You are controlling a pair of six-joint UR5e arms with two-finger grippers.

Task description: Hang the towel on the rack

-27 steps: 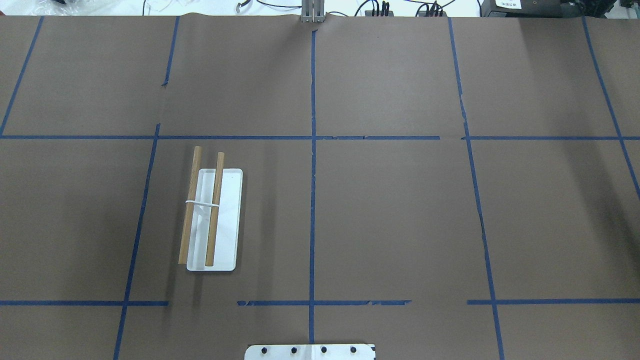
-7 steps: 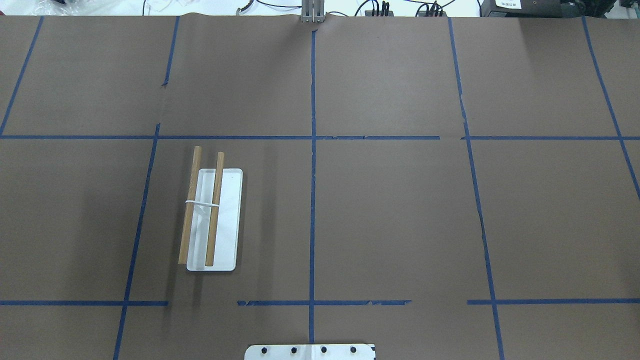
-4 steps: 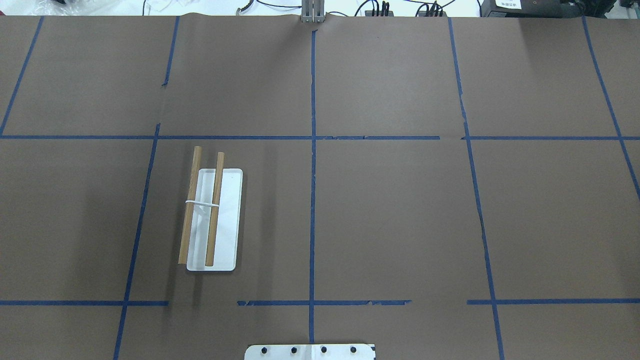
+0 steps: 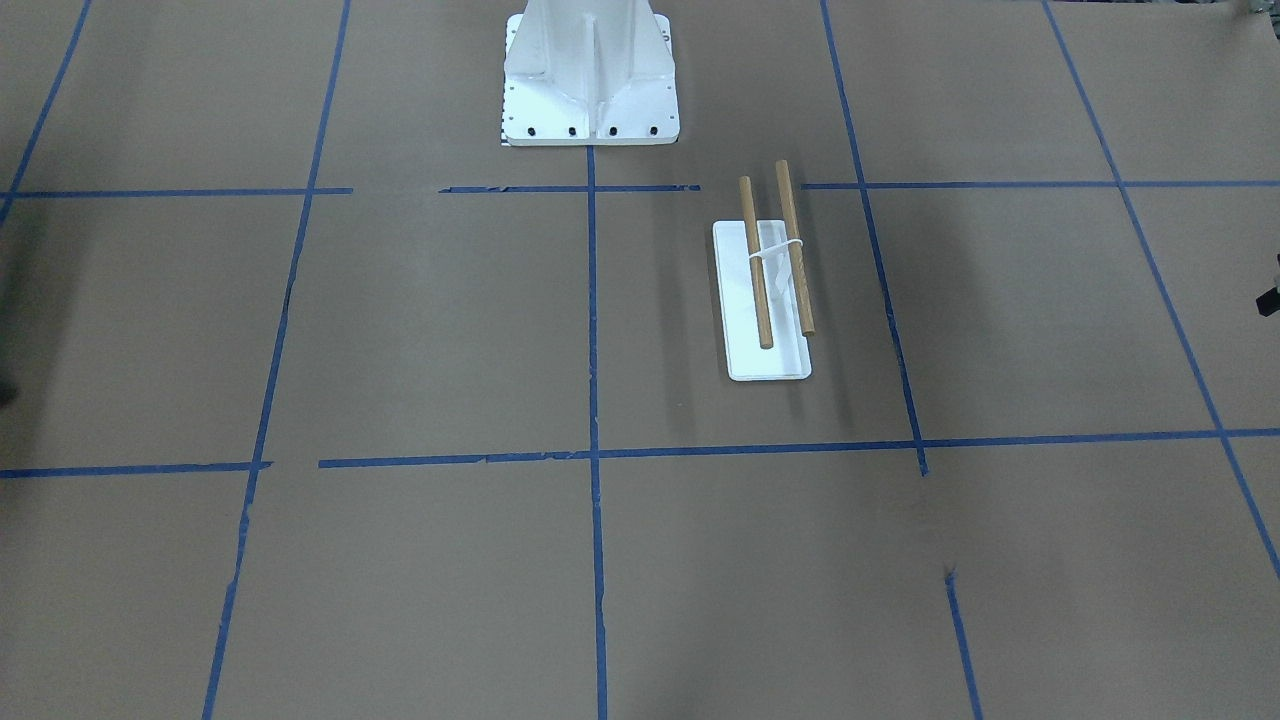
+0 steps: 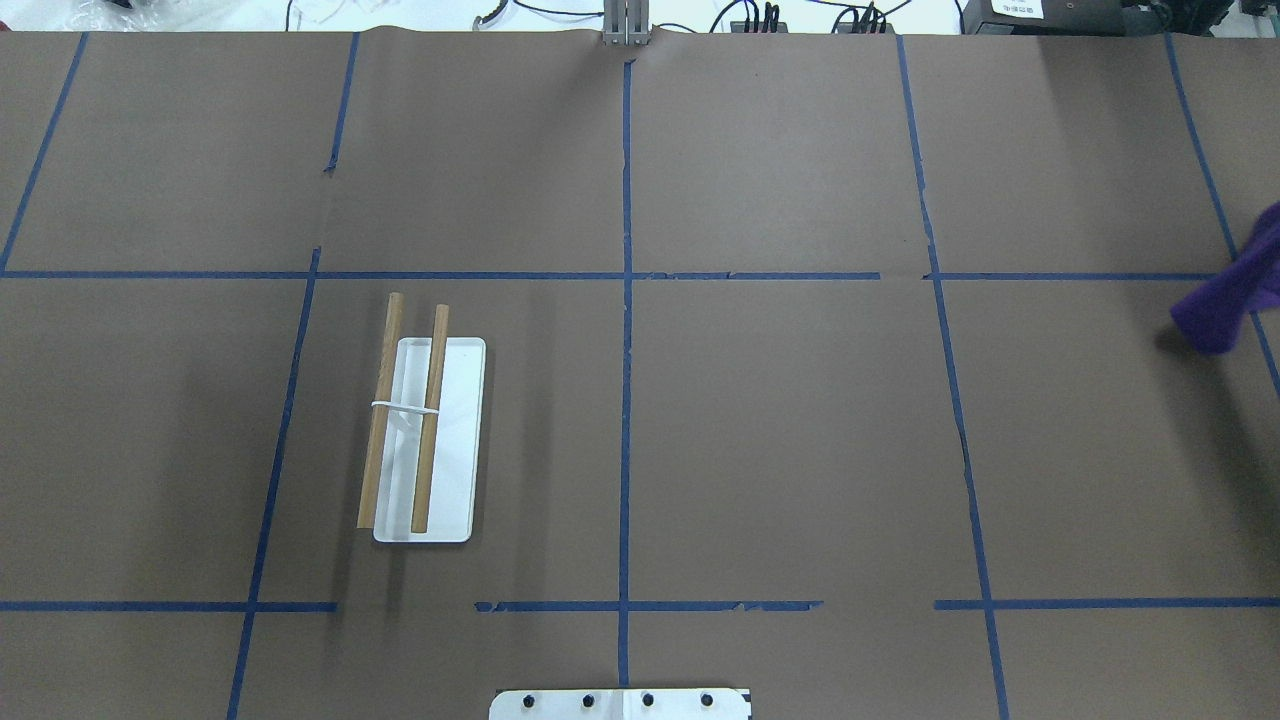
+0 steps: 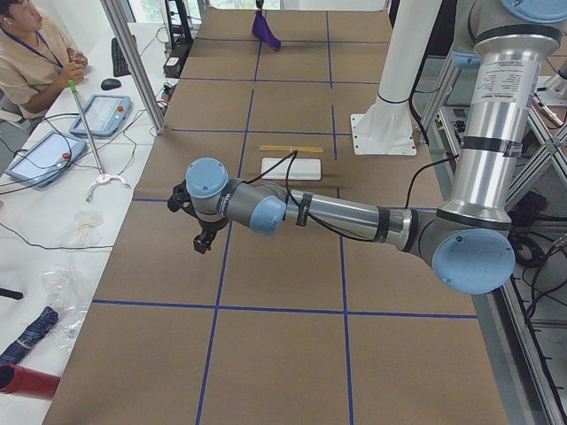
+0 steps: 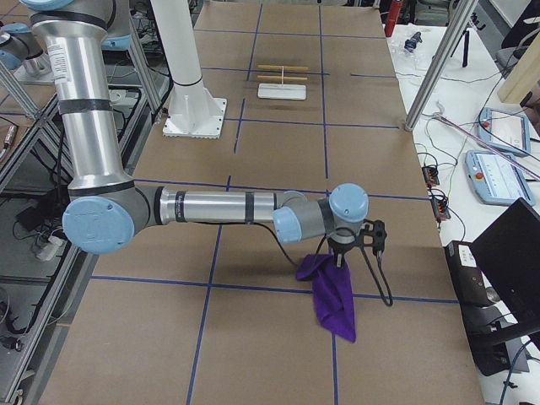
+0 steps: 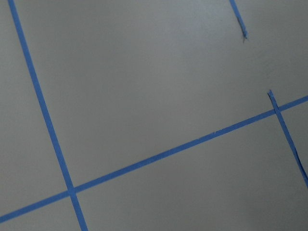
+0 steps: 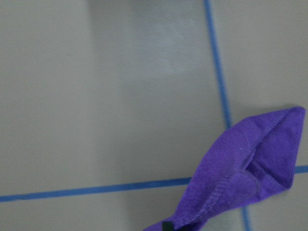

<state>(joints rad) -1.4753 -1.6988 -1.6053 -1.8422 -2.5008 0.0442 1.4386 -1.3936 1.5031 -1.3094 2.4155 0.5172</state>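
The rack (image 5: 455, 440) stands left of centre: a flat white base, a white support and two wooden dowels. It also shows in the front view (image 4: 765, 360), the left view (image 6: 292, 168) and the right view (image 7: 282, 91). The purple towel (image 5: 1222, 300) hangs above the table at the overhead view's right edge. In the right view the towel (image 7: 334, 297) hangs from my right gripper (image 7: 339, 253). In the right wrist view the towel (image 9: 245, 178) bunches up to a dark fingertip at the bottom edge. My left gripper (image 6: 204, 241) hovers empty over bare table, and I cannot tell if it is open.
The white bolted robot pedestal (image 4: 590, 80) stands at the table's near-robot edge. Blue tape lines (image 5: 626, 400) divide the brown table cover. An operator (image 6: 35, 53) sits beside a side table with tablets (image 6: 97, 113). The tablets (image 7: 498, 173) lie past the far edge.
The purple towel has come into the overhead view at its right edge; earlier it was out of view. The rack has not moved.
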